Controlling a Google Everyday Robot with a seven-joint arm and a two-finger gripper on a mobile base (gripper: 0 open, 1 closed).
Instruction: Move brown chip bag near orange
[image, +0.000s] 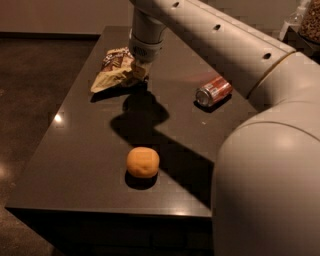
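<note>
The brown chip bag (111, 70) lies at the far left of the dark table (75, 150), with a dark brown printed top and a pale tan lower part. My gripper (140, 71) comes down from above at the bag's right end and is shut on its right edge. The bag looks slightly raised, with a shadow under it. The orange (143, 162) sits alone near the table's front edge, well apart from the bag and nearer to me.
A red soda can (214, 90) lies on its side at the right of the table. My arm (225, 45) stretches over the right side of the table. The arm's shadow falls between the bag and the orange.
</note>
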